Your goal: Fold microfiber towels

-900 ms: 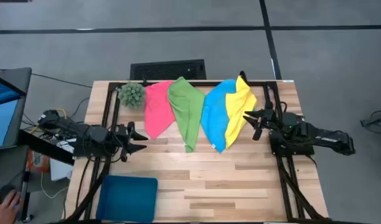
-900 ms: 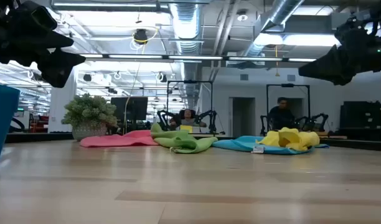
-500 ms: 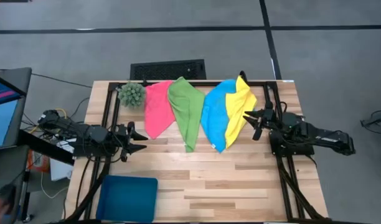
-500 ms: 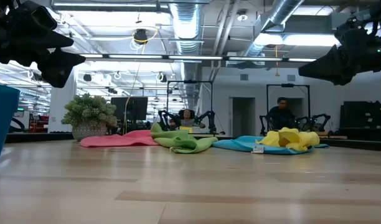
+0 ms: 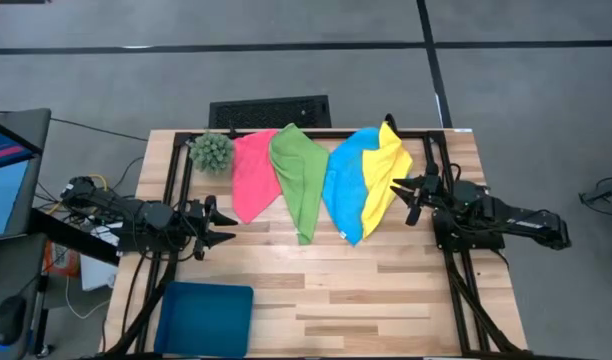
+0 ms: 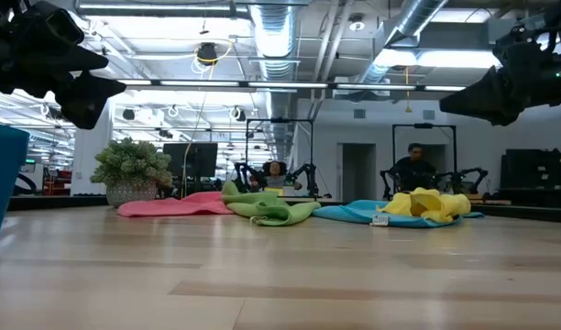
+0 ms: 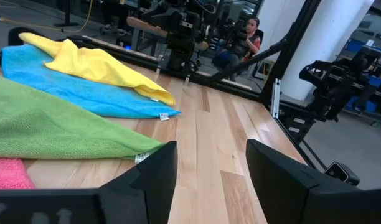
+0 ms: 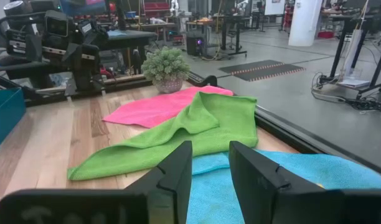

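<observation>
At the table's left edge the left gripper point(image 5: 224, 226) hangs above the bare wood, its two fingers point(image 7: 154, 177) standing apart with nothing between them; it points toward the middle of the table and touches no cloth. Below it in the high view, at the near left corner, sits a dark teal tray point(image 5: 204, 318), which in the low view shows only as a blue wall point(image 6: 1, 179) at the picture's edge.

Along the far edge the things lie in a row. First comes a small spiky green plant point(image 5: 212, 151) in the far left corner. Just beside it the pink towel point(image 5: 250, 178) lies spread flat, and the green towel point(image 5: 298, 180) overlaps its right edge and tapers to a point toward the table's middle. Next is the bright blue towel point(image 5: 344, 190), also spread out, with the yellow towel point(image 5: 384, 172) lying rumpled on top of its right part (in the low view it forms a small heap point(image 6: 427, 203)).

At the right, the right gripper point(image 5: 406, 196) hovers just beside the yellow towel's edge, its fingers point(image 8: 178, 167) parted and empty. In the room behind, a person point(image 6: 411, 167) shows at another rig.
</observation>
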